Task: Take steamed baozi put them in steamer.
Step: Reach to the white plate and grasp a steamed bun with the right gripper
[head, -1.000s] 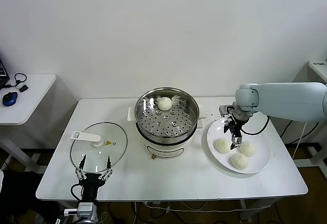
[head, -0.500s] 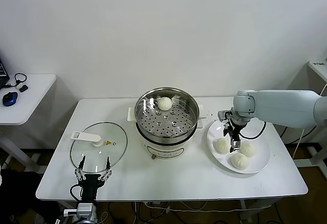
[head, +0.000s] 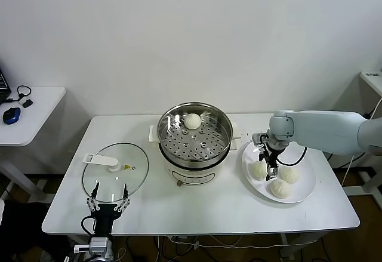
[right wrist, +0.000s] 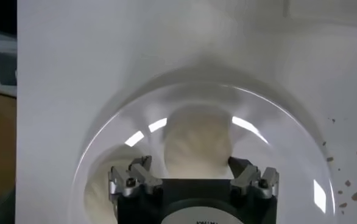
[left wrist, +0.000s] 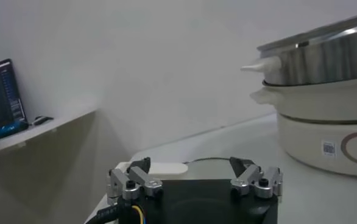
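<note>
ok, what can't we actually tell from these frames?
- Head view: whether the right hand touches the bun on the plate; its own fingers cover the gap.
- Right wrist view: the bun is blurred and its near side is hidden behind the hand body.
- Left wrist view: the steamer interior is hidden by its wall and cut off by the frame edge.

Looks like a lab or office test room: bare white wall (head: 191,35), plain white table (head: 197,208) with cables beneath, side desk (head: 36,104) holding 1 mouse (head: 11,115).

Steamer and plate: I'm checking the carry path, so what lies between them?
Only bare tabletop separates the steamer from the plate, as the head view shows.
</note>
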